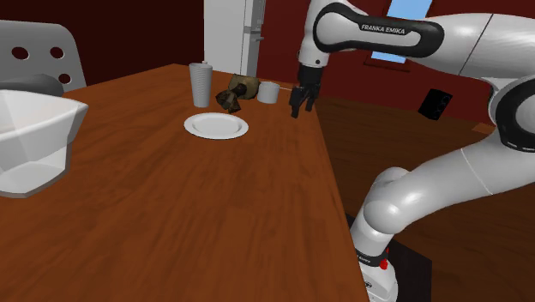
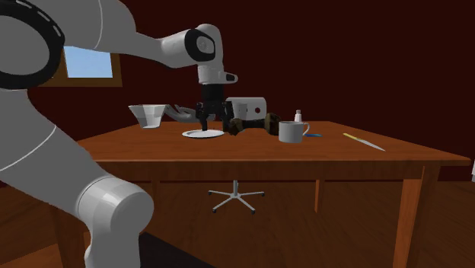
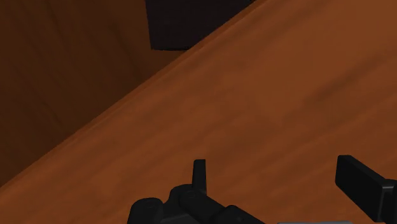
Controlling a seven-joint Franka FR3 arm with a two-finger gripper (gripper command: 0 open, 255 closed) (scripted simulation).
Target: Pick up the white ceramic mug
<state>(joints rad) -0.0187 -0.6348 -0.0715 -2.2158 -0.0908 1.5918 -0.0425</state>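
Stand: the box (image 1: 387, 279) sits nearest, at the counter's side, with the white arm (image 1: 446, 172) rising from it and reaching over the counter.
Step in hand: the approach, I'd say. Nothing is gripped and the mug stands untouched.
Pincer: the pincer (image 1: 300, 110) points down and hangs low over the counter's edge strip. Its fingers are spread wide with only bare wood between them.
Mug: the white mug (image 1: 268, 92) stands upright on the counter, near the pincer and a little past it, farther from the stand. Its handle points toward the second exterior view's right.
Next move: it likely calls for carrying the pincer on over the mug, lowering it so the fingers straddle the wall or rim, then closing. The handle's side will need minding.
Bowl: a large white bowl (image 1: 34, 141) sits at the near end, well apart from the mug.
Plate: a white plate (image 1: 216, 125) lies mid-counter, on the shoulder view's left of the pincer.
Neighbours: a dark brown object (image 1: 236, 94) lies just beside the mug, with a tall white cup (image 1: 201, 84) beyond it. Both could be knocked.
Counter: the counter (image 1: 171, 223) is reddish-brown wood grain, smooth, with a plain edge.
Room: there are dark red walls, a brown floor (image 1: 403, 141), a pale chair (image 1: 43, 51) at the far side, a white door-like panel (image 1: 230, 34) and a small window (image 1: 390, 57).
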